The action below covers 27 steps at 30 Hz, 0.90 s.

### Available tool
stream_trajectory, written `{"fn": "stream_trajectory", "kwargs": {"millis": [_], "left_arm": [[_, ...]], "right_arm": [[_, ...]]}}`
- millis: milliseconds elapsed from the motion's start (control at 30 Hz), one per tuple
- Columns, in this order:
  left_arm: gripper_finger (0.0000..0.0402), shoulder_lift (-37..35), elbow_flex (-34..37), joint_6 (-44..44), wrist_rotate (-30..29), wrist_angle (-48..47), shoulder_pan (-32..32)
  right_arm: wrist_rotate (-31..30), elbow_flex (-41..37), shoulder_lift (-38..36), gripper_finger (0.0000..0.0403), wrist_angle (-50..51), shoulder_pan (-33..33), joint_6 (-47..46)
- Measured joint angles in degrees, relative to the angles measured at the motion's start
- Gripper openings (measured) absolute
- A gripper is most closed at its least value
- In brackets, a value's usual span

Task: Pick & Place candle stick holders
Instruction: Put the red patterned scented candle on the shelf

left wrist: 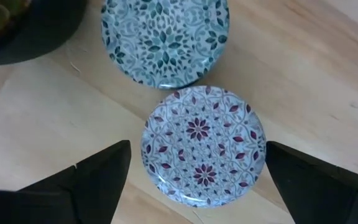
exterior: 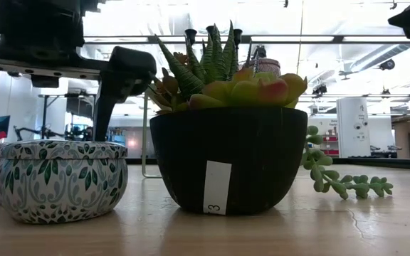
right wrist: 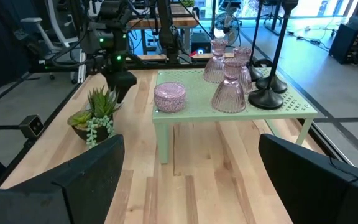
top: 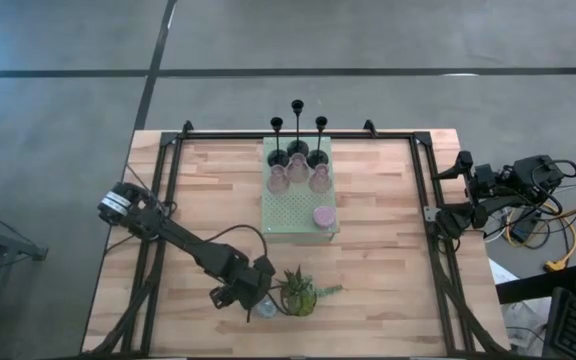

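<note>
Standing: three black sticks [top: 297,130], three pink glass holders [top: 297,174], three cups [left wrist: 203,145].

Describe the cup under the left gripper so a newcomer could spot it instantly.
Find the potted plant near the table's front edge; two small patterned round cups sit right beside it. The open left gripper hangs over the purple-flowered cup, fingers either side. Its neighbour, the teal-leafed cup, is the one nearer the plant.

Grey concrete floor [top: 58,100] — bright ceiling lights [exterior: 333,21]
</note>
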State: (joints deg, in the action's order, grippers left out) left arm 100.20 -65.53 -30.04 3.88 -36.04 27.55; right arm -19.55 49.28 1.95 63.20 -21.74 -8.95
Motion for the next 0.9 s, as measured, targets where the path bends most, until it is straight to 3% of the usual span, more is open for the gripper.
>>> {"fn": "stream_trajectory", "kwargs": {"millis": [900], "left_arm": [[0.0369,2.8,0.2,-6.7,1.5,4.5,1.2]], "right_arm": [[0.0,0.0,0.0,0.0366,0.0,0.0,0.0]]}}
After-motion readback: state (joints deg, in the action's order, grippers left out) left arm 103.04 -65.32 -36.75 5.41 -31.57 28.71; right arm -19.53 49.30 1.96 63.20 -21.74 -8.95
